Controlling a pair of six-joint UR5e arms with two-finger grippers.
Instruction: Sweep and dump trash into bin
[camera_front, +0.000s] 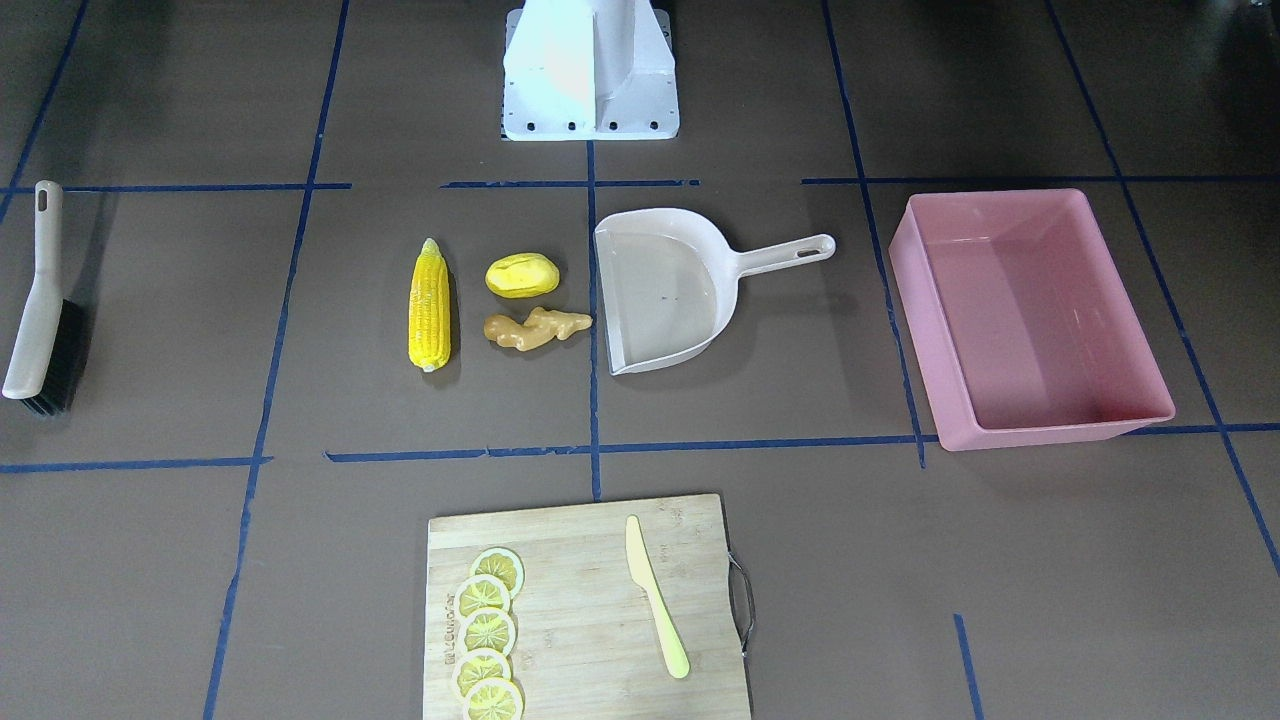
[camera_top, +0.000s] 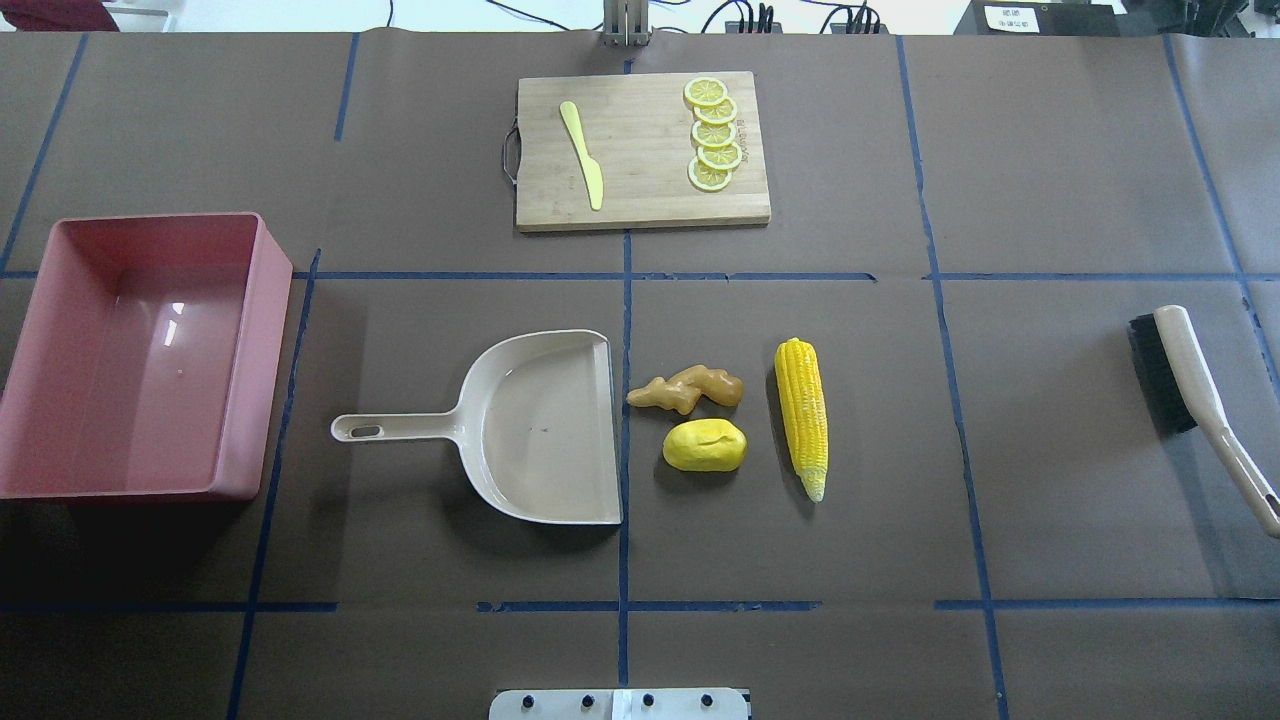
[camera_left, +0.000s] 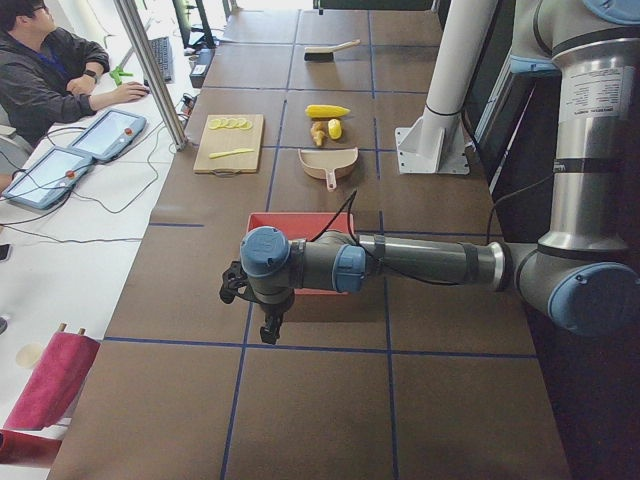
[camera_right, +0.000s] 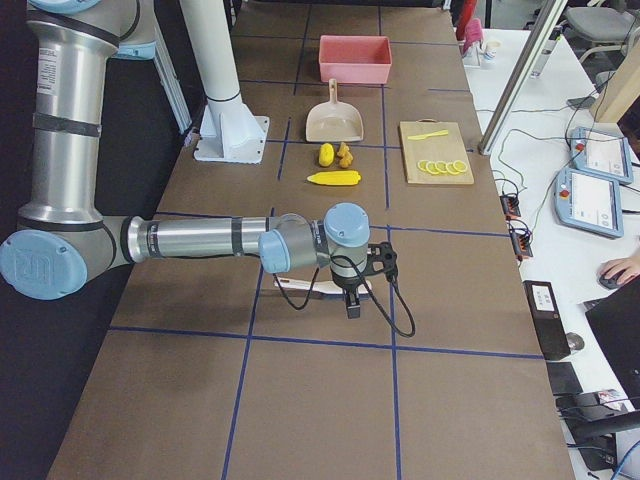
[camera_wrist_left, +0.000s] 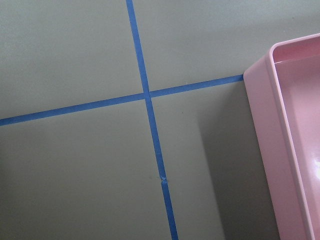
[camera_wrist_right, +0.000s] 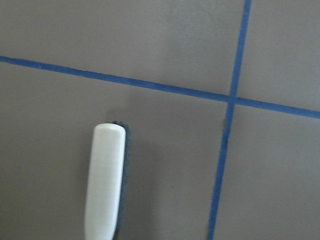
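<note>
The corn cob (camera_top: 802, 415), the yellow potato lump (camera_top: 705, 445) and the ginger root (camera_top: 688, 389) lie together mid-table, just right of the beige dustpan's (camera_top: 545, 425) open mouth. The pink bin (camera_top: 250, 370) stands at the far left and holds nothing. My left gripper (camera_left: 265, 325) hangs beyond the bin's outer side, pointing down; its wrist view shows the bin's corner (camera_wrist_left: 265, 150). My right gripper (camera_right: 352, 305) hangs over the brush (camera_top: 1190, 385) at the far right; its wrist view shows the brush end (camera_wrist_right: 105, 180). I cannot tell whether either is open or shut.
A wooden cutting board (camera_top: 640, 150) with lemon slices (camera_top: 713, 133) and a pale yellow knife (camera_top: 582, 155) lies at the table's far side. The robot's base plate (camera_top: 620, 704) is at the near edge. An operator (camera_left: 50, 80) sits beside the table.
</note>
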